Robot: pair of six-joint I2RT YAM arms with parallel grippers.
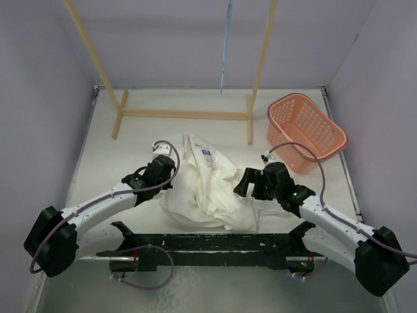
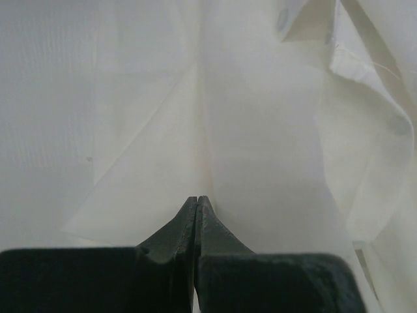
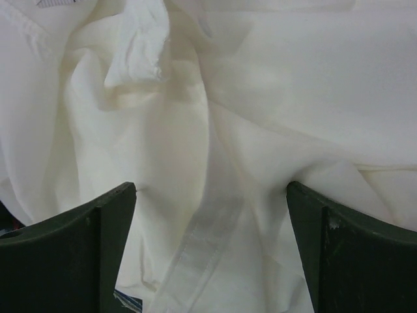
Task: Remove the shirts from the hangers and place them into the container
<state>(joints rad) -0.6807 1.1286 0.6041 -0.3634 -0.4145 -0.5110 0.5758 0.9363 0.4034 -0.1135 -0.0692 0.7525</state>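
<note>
Shirt (image 1: pixel 202 186): white, collared, off the hanger, lying as a crumpled heap on the counter (image 1: pixel 130 134) at centre front. The collar end points rearward, with the small blue-and-white neck label facing up. The cloth is bunched in deep folds, and a stitched hem band and one cuff show in the wrist views. Hanger (image 1: pixel 225 45): thin light-blue wire, bare, hanging at the rear, seen nearly edge-on. Container (image 1: pixel 294 96): orange-pink lattice basket, upright at right rear, well apart from the shirt.
</note>
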